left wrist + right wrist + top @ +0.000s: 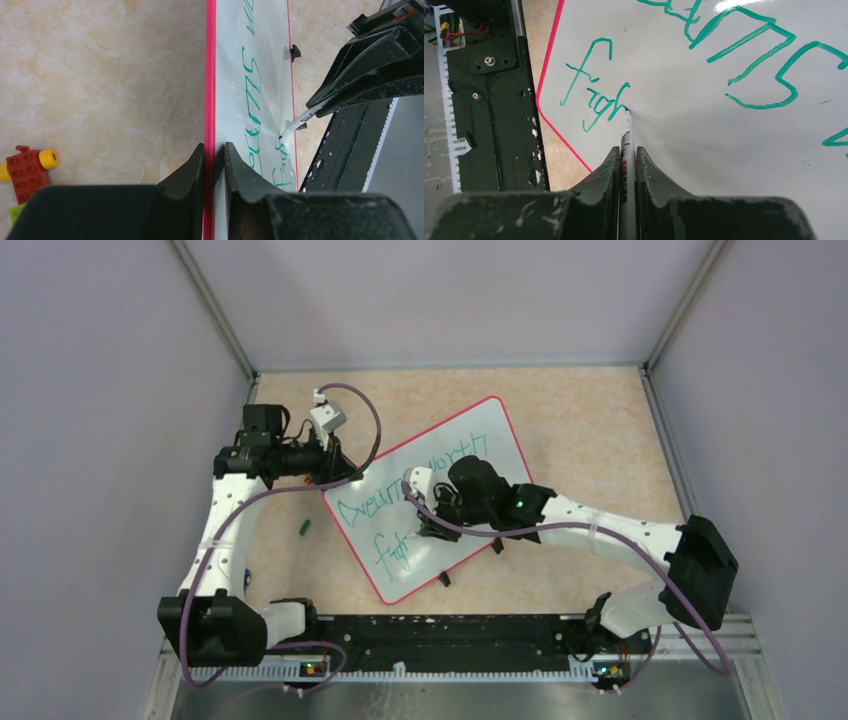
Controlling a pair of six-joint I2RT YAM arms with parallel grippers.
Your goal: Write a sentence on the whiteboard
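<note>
The whiteboard (415, 565), a flat glossy white rectangle with a thin red rim and rounded corners, lies askew in the middle of the beige marbled table (590, 430). In the top view its long axis runs from 8 o'clock to 2 o'clock. The left gripper (215, 147) is clamped on the red rim at the board's 10 o'clock edge, one matte black finger on each side of it. The right gripper (626, 150) is closed on a slim white marker (626, 132), whose tip touches the board at the end of the lower line. The sentence (596, 97) is loose green handwriting in two lines, the lower reading "figh". A small green piece (304, 527) lies on the table at the board's 9 o'clock. A red toy brick (27, 170) with yellow wheels sits near the left gripper.
</note>
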